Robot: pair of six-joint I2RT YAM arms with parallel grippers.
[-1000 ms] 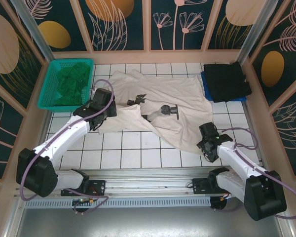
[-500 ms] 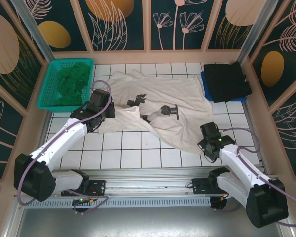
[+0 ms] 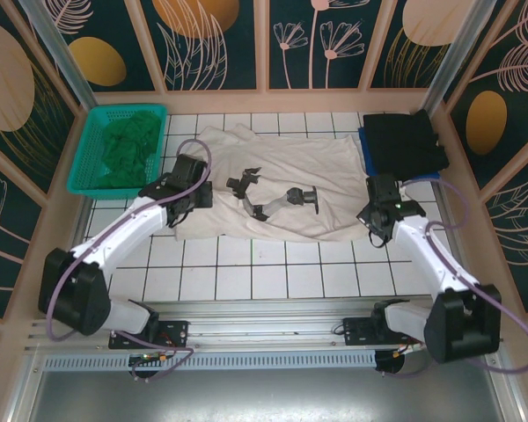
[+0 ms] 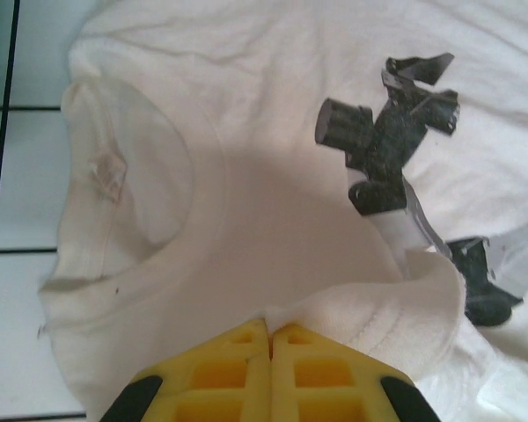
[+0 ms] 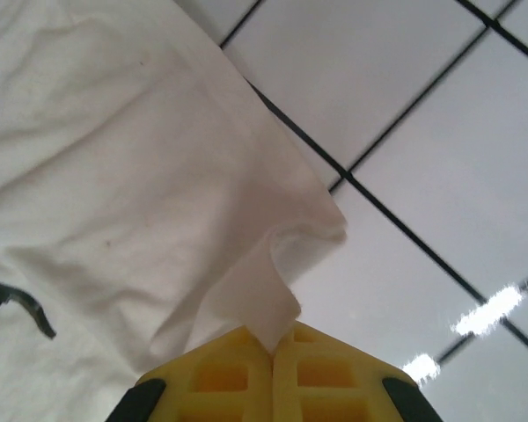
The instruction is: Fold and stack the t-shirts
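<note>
Top external view: the cream-white t-shirt (image 3: 317,158) is spread on the tiled table (image 3: 246,272), pinched beside its collar by the closed left gripper (image 4: 270,336) and at a corner by the closed right gripper (image 5: 273,341); both holds should be lifted evenly, taut.

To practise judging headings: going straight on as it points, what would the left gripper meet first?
The left gripper, shut on a fold of the cream t-shirt, would probably meet more of that shirt first.
</note>
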